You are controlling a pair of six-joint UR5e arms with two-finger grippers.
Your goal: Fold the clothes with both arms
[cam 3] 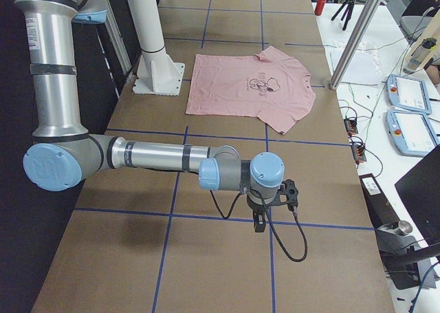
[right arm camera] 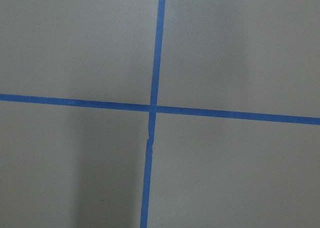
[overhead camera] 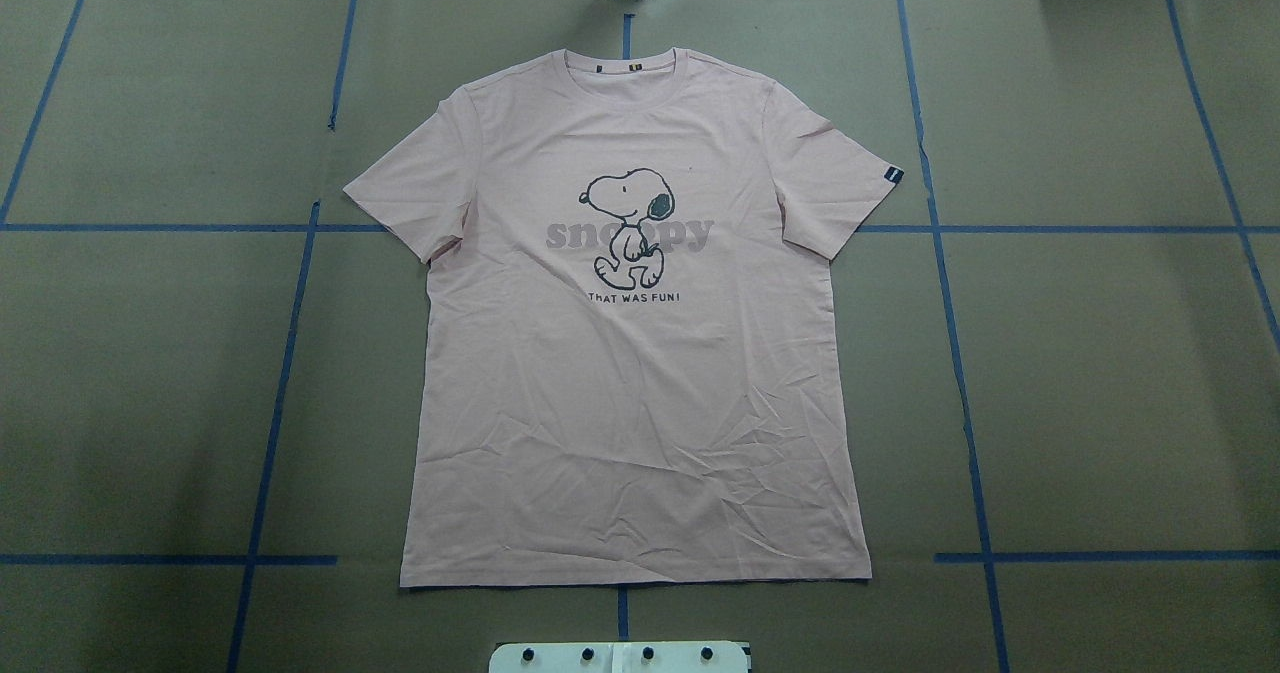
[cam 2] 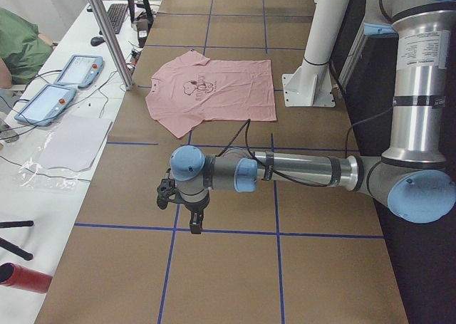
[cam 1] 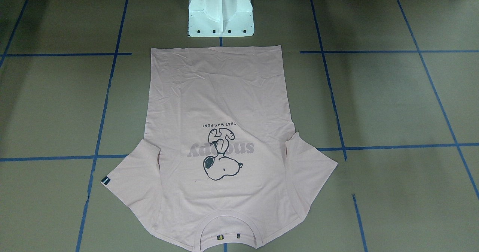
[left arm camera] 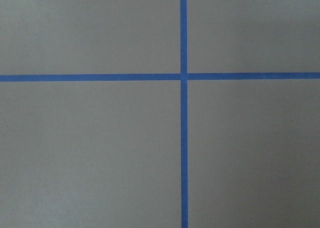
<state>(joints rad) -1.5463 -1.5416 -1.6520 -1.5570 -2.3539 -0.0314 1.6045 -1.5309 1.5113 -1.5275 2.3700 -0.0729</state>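
Observation:
The pale pink T-shirt (overhead camera: 640, 383) lies flat and spread out in the middle of the table, Snoopy print up, collar at the far edge and hem toward the robot's base. It also shows in the front view (cam 1: 220, 91) and both side views (cam 2: 221, 100) (cam 3: 234, 96). My left gripper (cam 2: 194, 226) shows only in the left side view, far out over bare table on the left end; I cannot tell if it is open. My right gripper (cam 3: 258, 223) shows only in the right side view, far out on the right end; I cannot tell its state either.
The table (overhead camera: 1100, 373) is covered in brown paper with blue tape grid lines. The white pedestal base (cam 1: 220, 10) stands just behind the shirt's hem. Both wrist views show only paper and a tape crossing (left arm camera: 183, 76) (right arm camera: 153, 108). Tablets and cables lie beyond the far edge (cam 2: 64, 82).

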